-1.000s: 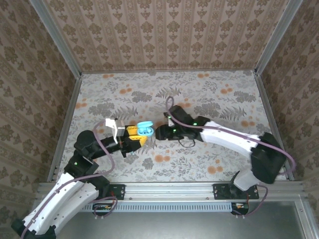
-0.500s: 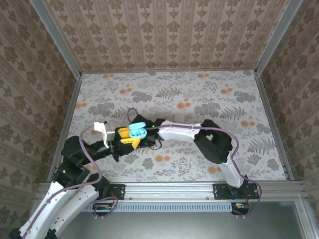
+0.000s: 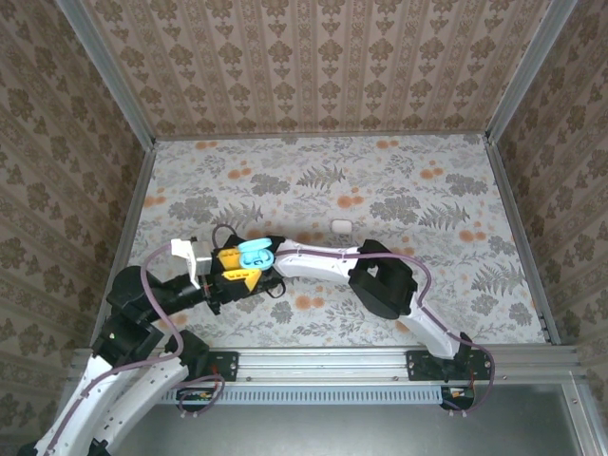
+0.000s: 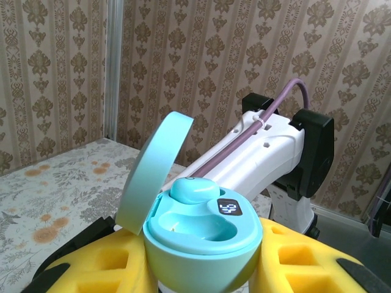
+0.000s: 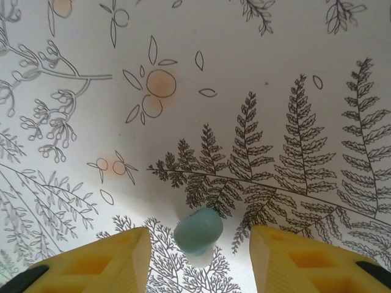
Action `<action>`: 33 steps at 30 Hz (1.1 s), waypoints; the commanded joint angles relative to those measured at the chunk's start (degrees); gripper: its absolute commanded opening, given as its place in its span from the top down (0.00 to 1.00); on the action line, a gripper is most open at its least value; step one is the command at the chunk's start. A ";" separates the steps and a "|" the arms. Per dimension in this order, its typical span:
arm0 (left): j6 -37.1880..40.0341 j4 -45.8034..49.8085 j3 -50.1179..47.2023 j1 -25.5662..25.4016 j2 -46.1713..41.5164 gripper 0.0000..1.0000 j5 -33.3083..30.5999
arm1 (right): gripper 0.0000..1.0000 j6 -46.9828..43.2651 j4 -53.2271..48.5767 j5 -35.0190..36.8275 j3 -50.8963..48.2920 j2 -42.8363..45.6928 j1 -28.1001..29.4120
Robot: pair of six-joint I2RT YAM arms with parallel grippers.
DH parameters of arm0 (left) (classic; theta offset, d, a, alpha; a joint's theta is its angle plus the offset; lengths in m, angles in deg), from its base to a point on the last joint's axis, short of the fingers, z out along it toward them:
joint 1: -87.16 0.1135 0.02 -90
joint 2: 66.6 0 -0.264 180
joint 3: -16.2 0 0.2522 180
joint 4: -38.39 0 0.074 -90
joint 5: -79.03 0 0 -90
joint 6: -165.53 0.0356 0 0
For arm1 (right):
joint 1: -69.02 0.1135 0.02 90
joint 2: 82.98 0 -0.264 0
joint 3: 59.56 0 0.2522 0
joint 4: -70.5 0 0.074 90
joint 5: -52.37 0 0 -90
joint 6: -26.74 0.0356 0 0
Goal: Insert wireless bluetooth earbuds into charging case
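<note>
Teal earbud (image 5: 198, 231) lies on the counter (image 5: 275, 91) squarely between the parted fingers of the right claw (image 5: 198, 243), touching neither, so that arm is nearest, while the left claw (image 4: 201, 261) clamps the open charging case (image 4: 201, 235), one slot empty.

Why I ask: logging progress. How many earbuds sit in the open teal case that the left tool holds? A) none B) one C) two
B: the left wrist view shows one seated earbud in the far slot of the charging case, with the near slot empty; the second earbud lies on the table.
</note>
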 commanded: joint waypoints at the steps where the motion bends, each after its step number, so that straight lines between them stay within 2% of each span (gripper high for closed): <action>1: 1.14 0.13 1.48 0.52 -0.97 0.76 -0.38 | 0.53 -1.90 -5.48 3.83 3.12 -2.20 0.56; 5: 1.14 0.18 1.21 0.52 -1.20 0.76 -0.35 | 0.57 -2.51 -5.63 3.70 4.80 -3.44 0.98; 18: 1.71 1.50 1.56 0.52 -2.02 0.76 -0.41 | 0.61 -3.54 -8.87 3.62 10.70 -7.42 1.00; 33: 1.21 -0.02 0.77 0.52 -1.87 0.76 -0.63 | 0.71 -4.52 -11.37 4.16 8.63 -4.81 1.19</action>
